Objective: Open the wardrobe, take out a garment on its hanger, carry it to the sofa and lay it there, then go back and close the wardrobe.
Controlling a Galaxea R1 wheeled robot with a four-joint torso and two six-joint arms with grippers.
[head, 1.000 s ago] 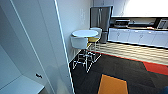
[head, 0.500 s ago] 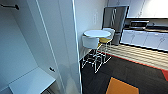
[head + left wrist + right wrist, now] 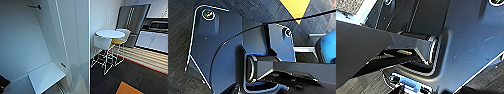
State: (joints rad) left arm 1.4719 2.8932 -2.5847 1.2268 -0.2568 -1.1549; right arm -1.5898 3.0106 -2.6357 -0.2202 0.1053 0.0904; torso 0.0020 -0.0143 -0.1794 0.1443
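The wardrobe (image 3: 30, 45) stands open close in front of me on the left of the head view. Its inside is bare white walls. A short dark rail fitting (image 3: 34, 6) sits near the top. A white shelf (image 3: 46, 76) lies low down. A tall white panel (image 3: 80, 45) of the wardrobe, with a small dark fitting (image 3: 63, 65) near its foot, cuts the view down the middle.
Right of the wardrobe stand a round white table (image 3: 110, 33), a white chair (image 3: 102, 42) and a yellow stool (image 3: 119, 41). Behind them are a grey fridge (image 3: 132, 22) and kitchen cabinets (image 3: 153, 41). The dark carpet (image 3: 140, 77) has an orange tile (image 3: 127, 88).
The whole head picture has shifted: the table and fridge now sit further right and the wardrobe's inside takes up more of it, so the camera has turned left.
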